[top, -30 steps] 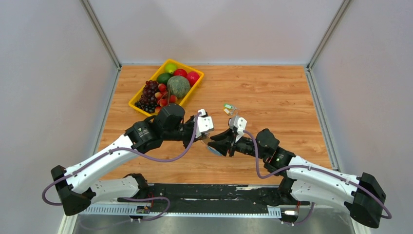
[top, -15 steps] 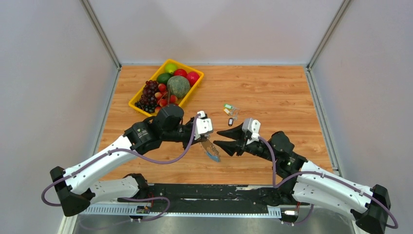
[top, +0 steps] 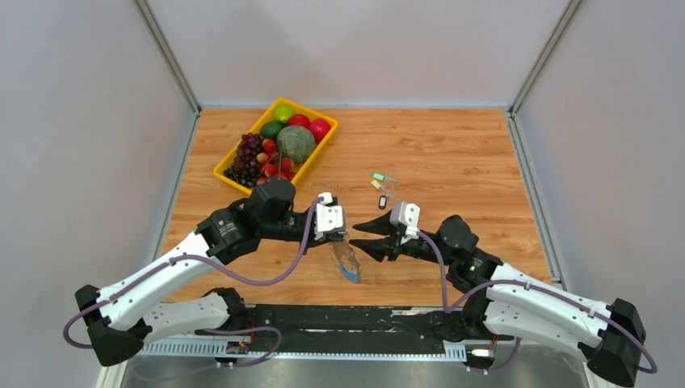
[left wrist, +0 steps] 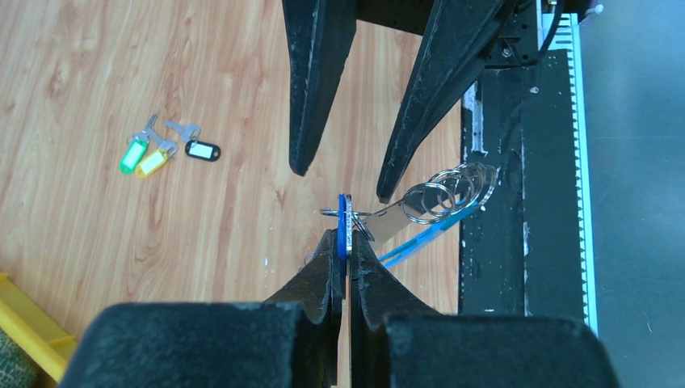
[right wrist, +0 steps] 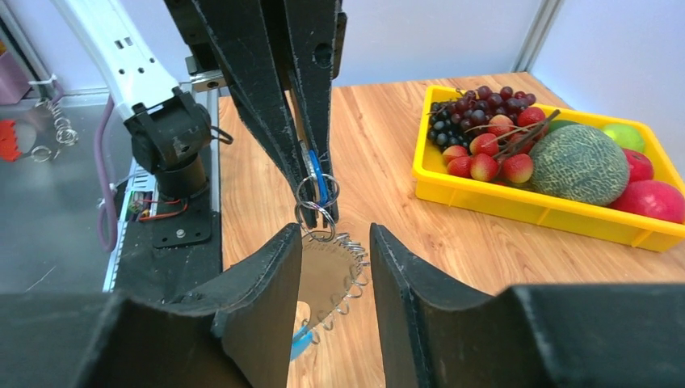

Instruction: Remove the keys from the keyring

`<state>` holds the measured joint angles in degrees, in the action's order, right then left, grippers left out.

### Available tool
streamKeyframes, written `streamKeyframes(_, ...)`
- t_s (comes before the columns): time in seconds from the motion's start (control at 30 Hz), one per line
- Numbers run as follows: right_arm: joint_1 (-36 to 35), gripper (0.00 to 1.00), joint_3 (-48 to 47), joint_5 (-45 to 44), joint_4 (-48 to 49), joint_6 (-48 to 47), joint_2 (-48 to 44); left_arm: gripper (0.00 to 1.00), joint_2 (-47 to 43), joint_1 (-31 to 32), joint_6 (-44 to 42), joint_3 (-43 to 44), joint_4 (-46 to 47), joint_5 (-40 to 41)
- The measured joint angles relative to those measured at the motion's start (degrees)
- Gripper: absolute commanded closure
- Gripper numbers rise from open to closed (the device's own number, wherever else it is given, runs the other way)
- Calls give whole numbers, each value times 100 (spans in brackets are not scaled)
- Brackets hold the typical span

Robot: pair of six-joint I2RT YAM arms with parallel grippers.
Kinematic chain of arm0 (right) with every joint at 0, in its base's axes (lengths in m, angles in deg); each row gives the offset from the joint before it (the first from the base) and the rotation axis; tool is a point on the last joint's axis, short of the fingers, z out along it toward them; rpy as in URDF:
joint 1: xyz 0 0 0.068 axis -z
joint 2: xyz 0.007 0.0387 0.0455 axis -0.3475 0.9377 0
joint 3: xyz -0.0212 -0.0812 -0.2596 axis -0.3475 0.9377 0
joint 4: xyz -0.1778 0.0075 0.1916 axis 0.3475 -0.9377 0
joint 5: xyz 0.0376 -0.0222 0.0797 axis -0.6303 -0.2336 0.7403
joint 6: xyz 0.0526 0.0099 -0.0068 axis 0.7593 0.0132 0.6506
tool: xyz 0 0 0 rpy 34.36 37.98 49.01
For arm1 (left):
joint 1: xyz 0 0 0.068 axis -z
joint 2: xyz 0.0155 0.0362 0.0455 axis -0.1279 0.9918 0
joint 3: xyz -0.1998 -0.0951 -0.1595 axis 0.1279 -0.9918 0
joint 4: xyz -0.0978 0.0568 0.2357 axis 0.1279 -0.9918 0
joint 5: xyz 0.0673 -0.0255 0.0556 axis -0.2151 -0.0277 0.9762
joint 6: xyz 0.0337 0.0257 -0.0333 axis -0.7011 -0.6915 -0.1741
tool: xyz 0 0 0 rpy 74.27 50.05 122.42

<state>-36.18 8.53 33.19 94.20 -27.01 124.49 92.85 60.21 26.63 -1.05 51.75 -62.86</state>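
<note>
Two points are proving unclear at the jaws. The left gripper [left wrist: 343,236] is covering most of the blue tag [left wrist: 343,214] that its jaws are clamping, so any key blade on that tag is not showing. One finger [left wrist: 432,97] of the right gripper [left wrist: 343,182] is overlapping the keyring [left wrist: 440,194] in the left wrist view, so contact there cannot be told.

The left jaws are standing fully closed on the tag. The right jaws are standing parted and holding nothing, with their tips pointing at the small rings [right wrist: 315,206] just under the tag and sitting close to them.

The keyring is hanging from those rings below the left jaws, between the two grippers and off the tabletop [top: 452,153]. In the right wrist view its long axis is running straight down from the rings, with its flat face toward the camera and the fringed edge at the right. Its blue section is sitting at the lowest end, partly hidden behind a right jaw. From above it is slanting toward the near edge. The left wrist view is catching it edge-on, as a silver strip with a blue line.

Three keys [left wrist: 152,162], tagged green, yellow and black, are lying together on the tabletop beyond the grippers, well apart from the keyring. A yellow tray [right wrist: 525,206] of fruit [right wrist: 577,166] is sitting far left.
</note>
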Motion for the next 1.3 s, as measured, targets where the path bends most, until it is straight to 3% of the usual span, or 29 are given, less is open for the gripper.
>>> streamKeyframes(0.1, 0, 60, 0, 240, 42, -13, 81, 100, -22, 0, -31, -24, 17, -107)
streamKeyframes(0.2, 0, 68, -4, 457, 85, -13, 197, 100, -22, 0, -50, -42, 42, -190)
streamKeyframes(0.43, 0, 100, -138, 822, 55, -24, 415, 100, -22, 0, -98, -85, 44, -289)
streamKeyframes(0.93, 0, 100, 219, 586, 15, 72, -520, 100, -216, 31, -162, -170, 205, -81)
streamKeyframes(1.3, 0, 100, 273, 538, 42, 131, -566, 100, -212, 31, -232, -225, 251, -133)
